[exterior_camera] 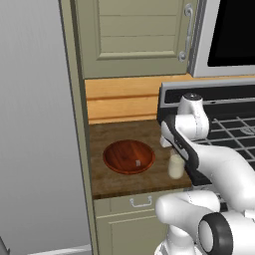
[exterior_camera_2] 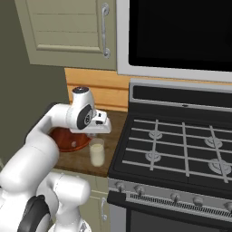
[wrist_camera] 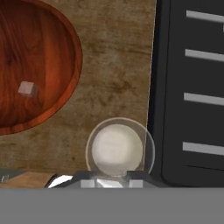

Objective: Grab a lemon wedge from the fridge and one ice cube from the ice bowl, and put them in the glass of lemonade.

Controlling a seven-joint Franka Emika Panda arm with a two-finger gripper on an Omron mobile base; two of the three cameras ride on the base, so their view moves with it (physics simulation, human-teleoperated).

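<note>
The glass of lemonade stands on the wooden table, close to the table's right edge, just beside the black stove. From above, the hand view shows a round pool of whitish drink inside it. The side views show something else: the glass is a short, pale cup standing upright near the table's front edge, in front of the white hand.

The ice bowl sits to the left of the glass, near it but not touching. It is round, shallow and reddish-brown. One small pale ice cube lies inside the bowl. The left base view shows the whole bowl in the middle of the table, with the cube near its front right side. In the right base view the arm covers most of the bowl.

The end effector hangs over the glass. Its fingers are too hidden to tell if they are clenched or released.

A beige cupboard hangs above the table, and a drawer sits under it.
</note>
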